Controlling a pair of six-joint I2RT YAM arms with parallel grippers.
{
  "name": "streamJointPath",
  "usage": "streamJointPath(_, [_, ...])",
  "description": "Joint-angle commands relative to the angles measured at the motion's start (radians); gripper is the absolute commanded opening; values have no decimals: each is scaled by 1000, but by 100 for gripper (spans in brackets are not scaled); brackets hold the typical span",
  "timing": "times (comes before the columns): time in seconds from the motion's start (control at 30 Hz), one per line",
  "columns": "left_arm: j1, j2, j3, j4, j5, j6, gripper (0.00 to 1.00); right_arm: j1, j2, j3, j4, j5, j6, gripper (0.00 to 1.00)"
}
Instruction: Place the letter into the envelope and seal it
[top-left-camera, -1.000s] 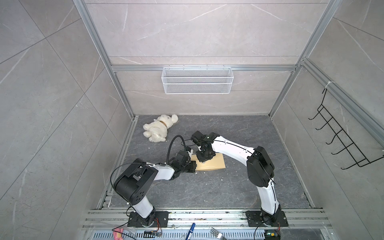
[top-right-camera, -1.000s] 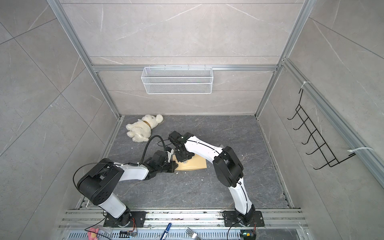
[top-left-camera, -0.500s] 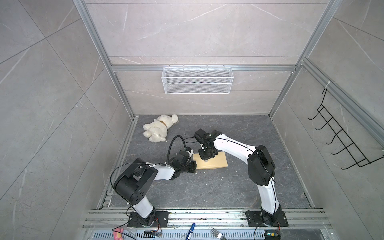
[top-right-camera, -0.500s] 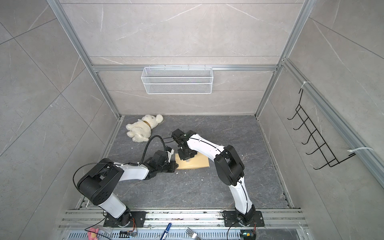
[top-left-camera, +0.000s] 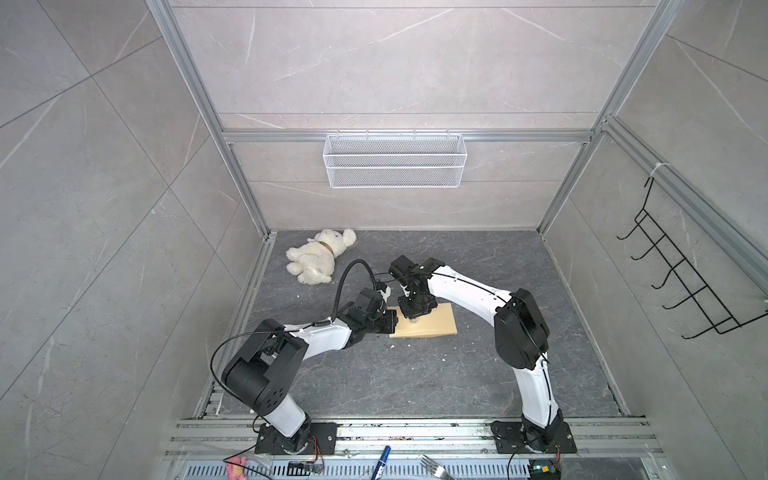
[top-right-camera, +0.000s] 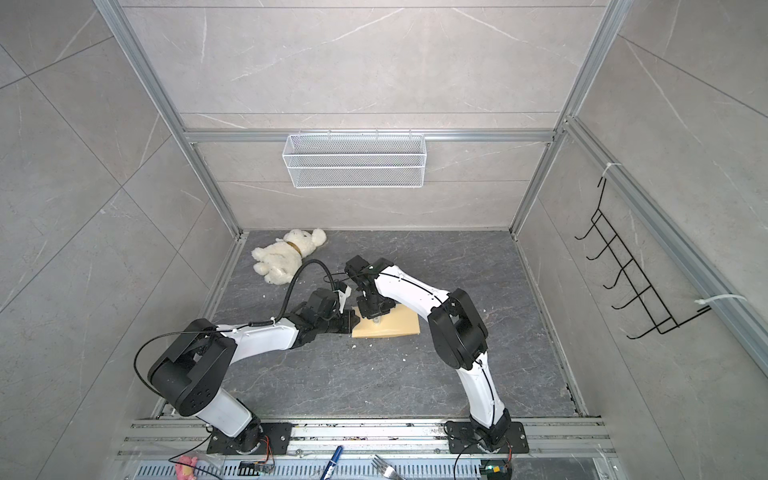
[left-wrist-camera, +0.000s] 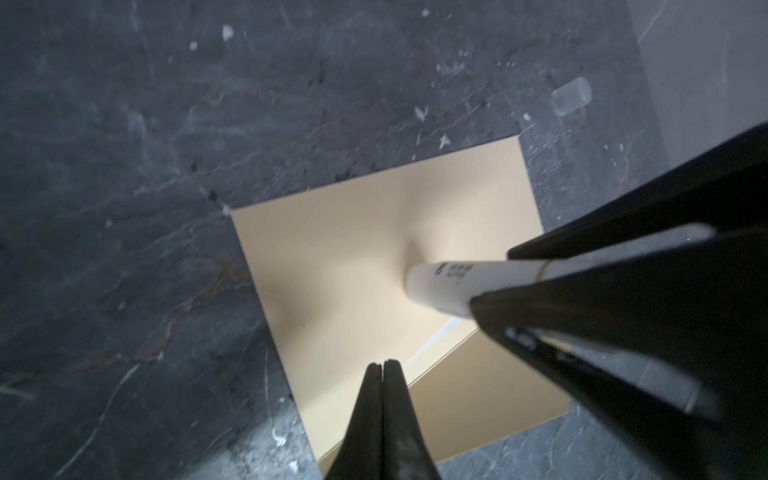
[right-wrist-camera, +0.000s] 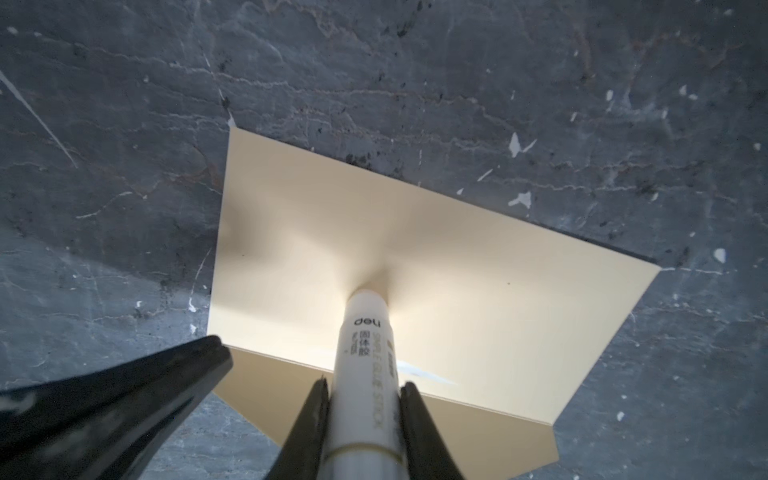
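The plain yellow-tan envelope (top-left-camera: 436, 322) (top-right-camera: 401, 326) lies flat on the dark floor near the middle. In the wrist views its lighter panel (left-wrist-camera: 340, 266) (right-wrist-camera: 478, 257) lies over a darker tan part. My right gripper (right-wrist-camera: 363, 384) (top-left-camera: 413, 311) is shut on a white glue stick (right-wrist-camera: 365, 332) (left-wrist-camera: 457, 282), held upright with its tip pressed on the light panel. My left gripper (left-wrist-camera: 382, 363) (top-left-camera: 392, 326) is shut and empty, its tips over the envelope's left edge. The letter is hidden from all views.
A white plush bear (top-left-camera: 320, 259) lies at the back left. A wire basket (top-left-camera: 395, 166) hangs on the back wall and a black hook rack (top-left-camera: 685, 282) on the right wall. A small clear cap (left-wrist-camera: 571, 97) lies beyond the envelope. A pen (top-left-camera: 380, 457) and fork (top-left-camera: 434, 467) lie by the front rail.
My right gripper has shifted slightly to the right with the glue stick, and the envelope has shifted slightly with it. The left gripper has risen slightly.
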Motion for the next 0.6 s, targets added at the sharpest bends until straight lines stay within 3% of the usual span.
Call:
streamJointPath(0.0, [3,35,66,-57,28,33,0,-4,22,8,-30,-14,16,0])
streamJointPath(0.57, [4,171,119,-130,19,4,0,-2,20,-10,-1,-44,61,0])
